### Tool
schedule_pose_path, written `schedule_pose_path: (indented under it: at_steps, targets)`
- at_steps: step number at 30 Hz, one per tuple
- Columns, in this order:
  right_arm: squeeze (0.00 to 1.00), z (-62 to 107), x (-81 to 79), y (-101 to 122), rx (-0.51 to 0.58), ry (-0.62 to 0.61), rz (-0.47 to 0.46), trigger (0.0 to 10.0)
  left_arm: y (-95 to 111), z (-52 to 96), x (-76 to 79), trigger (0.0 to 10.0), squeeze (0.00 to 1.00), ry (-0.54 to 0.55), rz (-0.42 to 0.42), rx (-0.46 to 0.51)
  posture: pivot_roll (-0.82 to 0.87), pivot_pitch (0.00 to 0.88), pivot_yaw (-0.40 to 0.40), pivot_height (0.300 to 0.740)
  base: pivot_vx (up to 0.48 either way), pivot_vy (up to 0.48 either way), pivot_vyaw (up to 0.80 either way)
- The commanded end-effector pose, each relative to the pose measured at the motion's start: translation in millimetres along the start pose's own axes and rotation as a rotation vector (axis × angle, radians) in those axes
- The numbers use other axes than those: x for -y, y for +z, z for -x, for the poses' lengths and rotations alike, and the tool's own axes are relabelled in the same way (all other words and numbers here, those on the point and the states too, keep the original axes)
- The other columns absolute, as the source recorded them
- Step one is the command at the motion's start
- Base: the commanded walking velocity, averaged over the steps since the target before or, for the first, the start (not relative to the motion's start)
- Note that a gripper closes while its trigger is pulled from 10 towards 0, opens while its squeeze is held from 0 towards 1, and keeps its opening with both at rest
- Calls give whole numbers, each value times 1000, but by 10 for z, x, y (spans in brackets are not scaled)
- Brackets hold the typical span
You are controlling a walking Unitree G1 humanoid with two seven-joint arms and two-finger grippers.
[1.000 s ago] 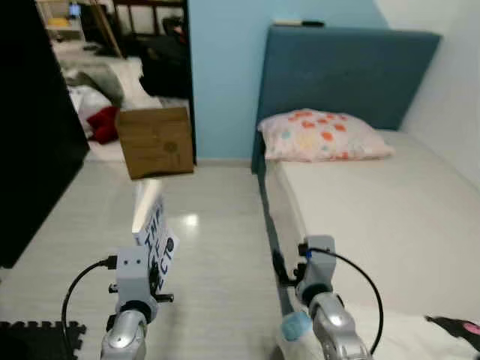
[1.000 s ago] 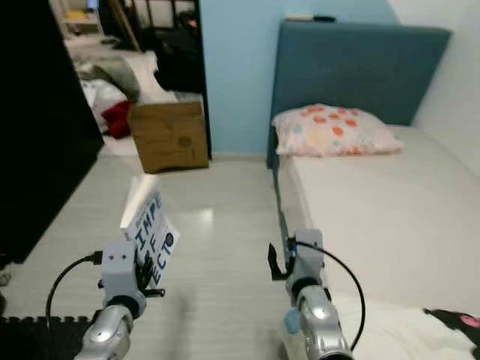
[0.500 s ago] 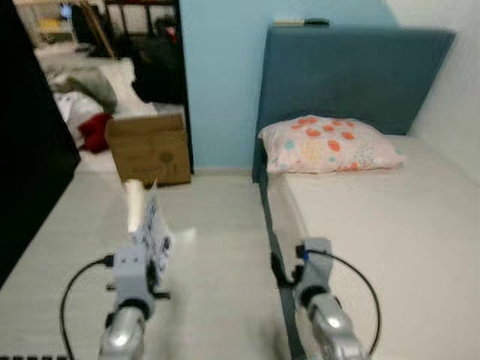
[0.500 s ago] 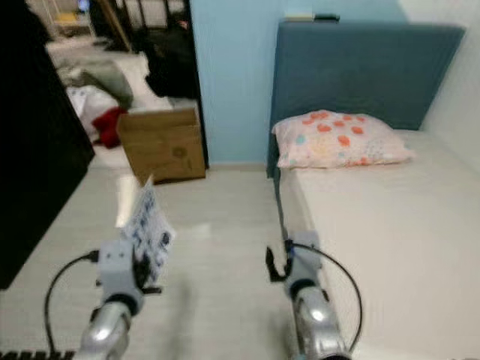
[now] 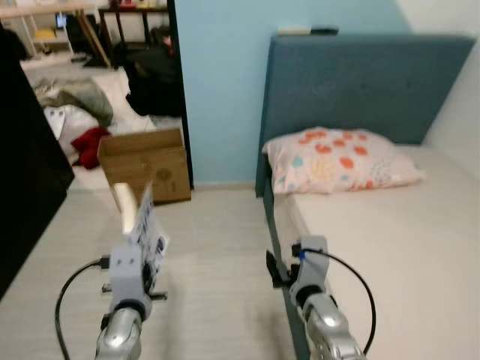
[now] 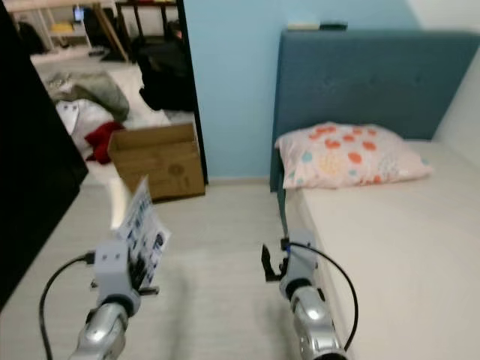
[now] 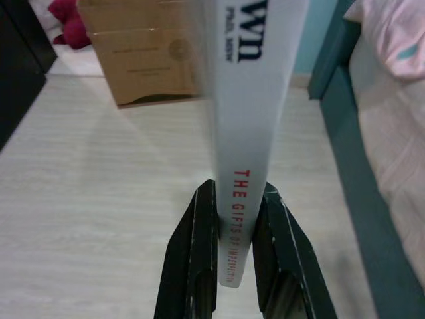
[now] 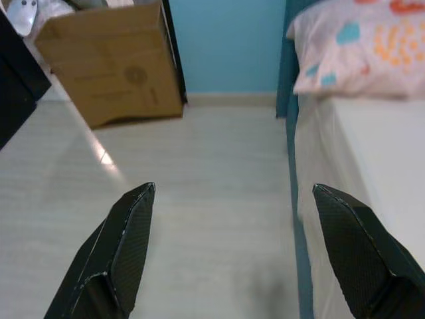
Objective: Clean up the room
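Left wrist view: left gripper point(image 7: 232, 262) jaws pinch book point(image 7: 255, 133) upright. Cardboard box point(image 5: 144, 163) at 11 o'clock, well apart. Right gripper point(image 8: 239, 246) jaws spread, empty. Book not yet stowed.

A: Lighting? 
B: Bright, even, diffuse indoor light; soft glare is seen on the floor point(image 8: 106, 159) ahead.

A: Sharpness? 
B: Head views are slightly motion-blurred. The book point(image 7: 249, 133) is smeared close to the lens; the cardboard box point(image 7: 143, 56) behind is soft.
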State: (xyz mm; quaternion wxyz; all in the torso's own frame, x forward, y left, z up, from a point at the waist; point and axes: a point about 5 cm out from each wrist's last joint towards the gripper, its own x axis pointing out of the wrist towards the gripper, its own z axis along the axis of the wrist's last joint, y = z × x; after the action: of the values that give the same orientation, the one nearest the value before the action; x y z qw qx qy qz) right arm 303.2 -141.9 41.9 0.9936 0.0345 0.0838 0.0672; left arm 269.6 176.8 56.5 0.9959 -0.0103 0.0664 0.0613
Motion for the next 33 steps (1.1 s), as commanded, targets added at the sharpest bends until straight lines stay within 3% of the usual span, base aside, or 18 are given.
schedule_pose_path:
  at_steps: [1, 10, 23, 33]
  targets:
    - [0, 8, -63, -43, -11, 11, -13, 10000, 3, 18, -80, 10000, 0, 26, -9, 16, 24, 78, -34, 740, 480, 0, 0]
    - [0, 7, -48, -35, -6, 2, -21, 10000, 3, 5, -53, 10000, 0, 9, -15, 16, 18, 65, -24, 740, 480, 0, 0]
    - [0, 15, -32, -42, -3, -4, -23, 10000, 10, -14, -40, 10000, 0, -4, -20, 20, 15, 58, -19, 740, 480, 0, -708]
    - [0, 10, -54, -43, -3, 4, -16, 10000, 12, -13, -63, 10000, 0, 2, -21, 20, 20, 67, -20, 740, 457, 0, 0]
